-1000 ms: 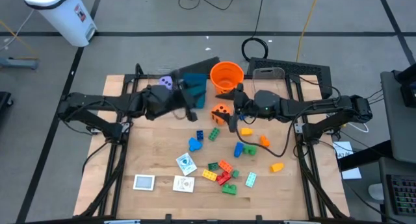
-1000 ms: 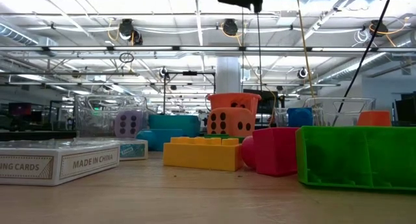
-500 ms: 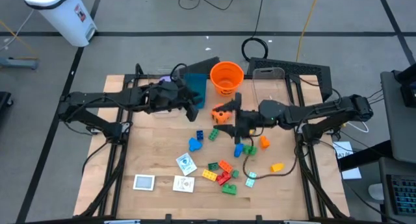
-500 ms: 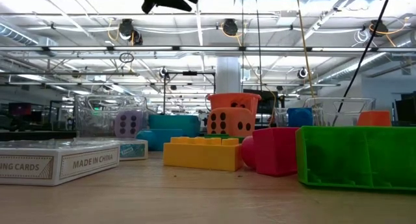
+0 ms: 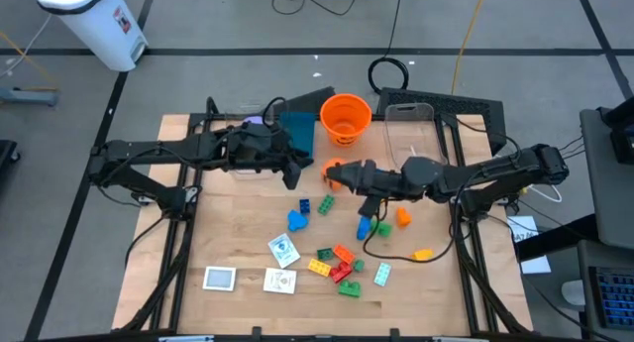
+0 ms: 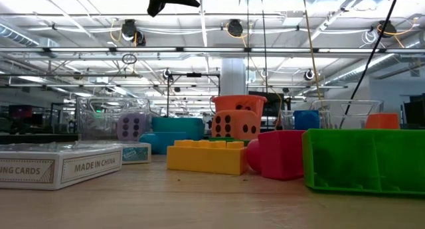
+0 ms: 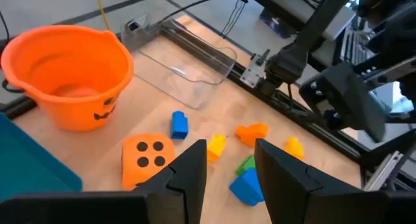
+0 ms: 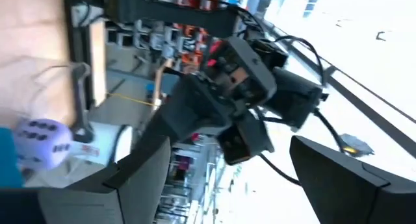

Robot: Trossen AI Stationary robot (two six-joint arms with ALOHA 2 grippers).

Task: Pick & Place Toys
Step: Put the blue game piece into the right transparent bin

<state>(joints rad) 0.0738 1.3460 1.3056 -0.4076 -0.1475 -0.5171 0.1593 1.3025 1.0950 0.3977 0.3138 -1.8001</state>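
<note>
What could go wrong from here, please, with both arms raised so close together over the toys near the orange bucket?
The left gripper and right gripper hover close together near the orange die; if both descend, they might collide. A cable hangs above the bricks, so the right arm's motion could drag it and scatter them. The orange bucket stands just behind and could be knocked.

1. Even, bright overhead light is seen across the table (image 5: 238, 233); shadows are soft.
2. Glare is cast by ceiling lights (image 6: 199, 30) in the low view.
3. The right wrist view is smeared by motion blur and overexposed.
</note>
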